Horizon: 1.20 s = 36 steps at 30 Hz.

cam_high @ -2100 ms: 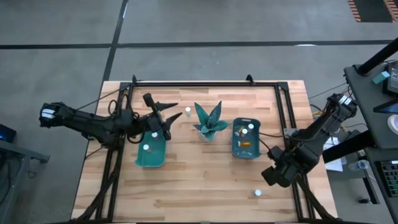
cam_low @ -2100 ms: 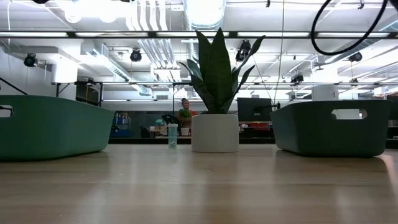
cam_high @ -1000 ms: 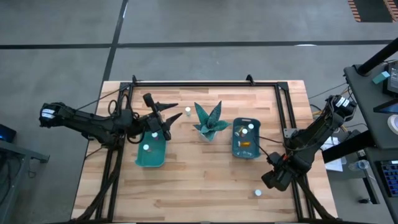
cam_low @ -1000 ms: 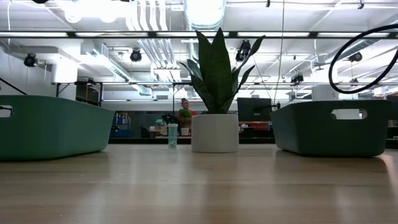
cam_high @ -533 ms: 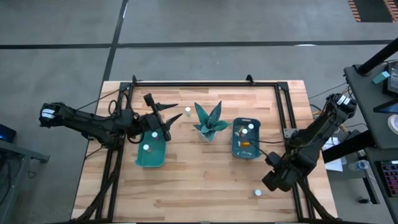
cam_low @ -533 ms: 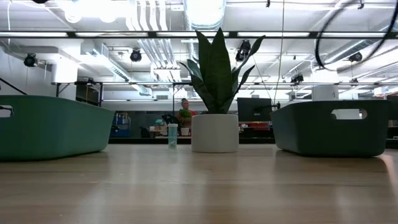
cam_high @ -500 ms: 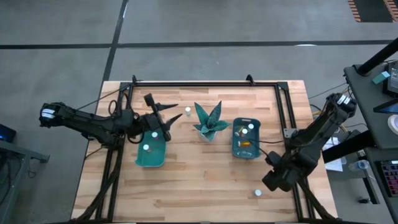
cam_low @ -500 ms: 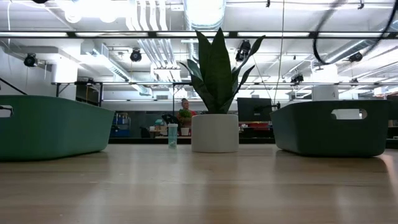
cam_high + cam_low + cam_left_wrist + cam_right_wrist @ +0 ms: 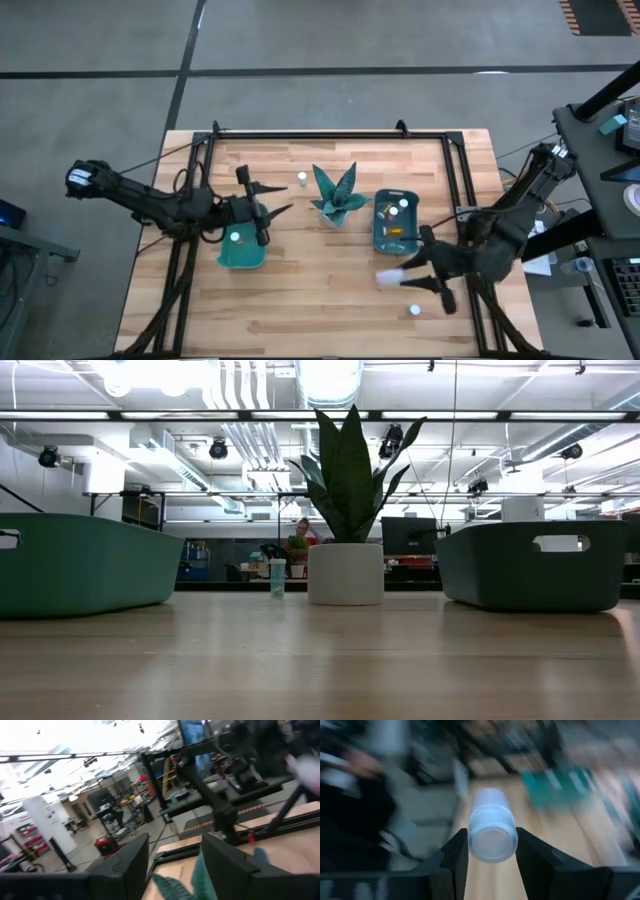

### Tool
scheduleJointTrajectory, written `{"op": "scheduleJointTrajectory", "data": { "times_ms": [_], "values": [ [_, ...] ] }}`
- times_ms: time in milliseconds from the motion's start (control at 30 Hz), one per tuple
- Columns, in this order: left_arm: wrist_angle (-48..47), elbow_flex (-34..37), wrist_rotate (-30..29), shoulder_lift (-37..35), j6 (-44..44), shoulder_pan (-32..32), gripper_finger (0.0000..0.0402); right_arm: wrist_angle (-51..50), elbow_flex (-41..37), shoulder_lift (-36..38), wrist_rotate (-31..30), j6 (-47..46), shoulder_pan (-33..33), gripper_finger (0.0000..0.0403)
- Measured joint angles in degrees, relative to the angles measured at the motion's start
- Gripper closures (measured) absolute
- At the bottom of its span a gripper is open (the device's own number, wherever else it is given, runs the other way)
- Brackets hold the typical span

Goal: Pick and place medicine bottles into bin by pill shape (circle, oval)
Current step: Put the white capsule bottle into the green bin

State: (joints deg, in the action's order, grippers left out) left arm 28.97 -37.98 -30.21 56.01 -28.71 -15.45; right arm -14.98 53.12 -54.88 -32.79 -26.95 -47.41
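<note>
Your desk (image 9: 330, 300) carries two teal bins w/ a spiky plant ornament (image 9: 336, 196) between them: the left bin (image 9: 243, 258) sits toward the left edge, the right bin (image 9: 393, 243) toward the right edge. The left arm reaches across the left bin, and the left gripper (image 9: 268, 201) hangs over that bin's far side w/ its fingers part open and nothing btwn them. The right gripper (image 9: 405, 277) is near the right front corner, just in front of the right bin, jaws closed narrow on a white-capped bottle (image 9: 491, 827); the right wrist view shows the bottle pinched btwn both fingers, cap end facing the camera. Main risk: you can't read pill shape from these views, so it could go into the wrong bin. Second risk, in my judgement: the grip is on a smooth round body and the wrist view is smeared, so the arm is prob moving fast; a quick swing or a clip on the bin wall could let the bottle slip or roll off the desk. Also watch the loose bottle (image 9: 414, 310) standing just by the gripper at the front edge; a low pass could knock it off. Another bottle (image 9: 301, 179) stands near the far edge beside the plant, well apart.
</note>
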Motion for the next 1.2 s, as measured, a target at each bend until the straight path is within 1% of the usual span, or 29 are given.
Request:
{"op": "scheduleJointTrajectory", "data": {
  "times_ms": [67,133,200,300,367,533,633,700,800,1000,1100,1200],
  "values": [
    [0.02,0.00,0.08,0.00,0.02,-1.29,0.0234,10.25,0.00,1.44,5.13,12.19,0.68,0.0276],
    [0.04,0.00,0.06,0.00,0.07,-2.47,0.0234,16.53,0.02,2.68,9.90,21.06,1.32,0.0276],
    [0.02,0.00,0.08,0.00,0.13,-3.47,0.0234,18.48,0.02,3.86,10.57,26.17,1.80,0.0275],
    [0.05,0.01,0.07,0.00,1.44,-4.43,0.0234,20.82,0.02,4.64,10.41,30.33,3.22,0.0274],
    [0.04,0.18,0.06,0.00,1.86,-4.83,0.0234,22.33,0.02,4.60,11.38,32.68,4.00,0.0274],
    [0.05,0.56,0.06,0.00,3.16,-5.09,0.0234,22.85,0.02,4.20,12.13,32.20,6.18,0.0273],
    [0.07,0.68,0.04,0.00,4.68,-5.12,0.0234,22.28,0.00,3.95,11.49,29.17,8.10,0.0273],
    [0.06,0.75,0.02,0.00,6.13,-5.12,0.0234,21.59,0.00,3.70,9.85,26.82,9.86,0.0273],
    [0.26,0.76,0.01,0.37,9.37,-5.12,0.0234,17.10,0.00,3.68,8.36,23.29,13.00,0.0273],
    [-0.03,0.78,-0.07,3.02,15.61,-5.12,0.0234,9.87,-0.02,1.26,8.83,20.29,20.02,0.0273],
    [-0.68,0.70,-0.09,5.28,18.43,-5.10,0.0235,7.97,0.00,-1.49,9.98,20.68,23.24,0.0273],
    [-4.90,-0.29,-0.05,7.08,22.80,-5.05,0.0235,7.92,-0.02,-5.04,15.21,22.04,26.68,0.0272]
  ]
}}
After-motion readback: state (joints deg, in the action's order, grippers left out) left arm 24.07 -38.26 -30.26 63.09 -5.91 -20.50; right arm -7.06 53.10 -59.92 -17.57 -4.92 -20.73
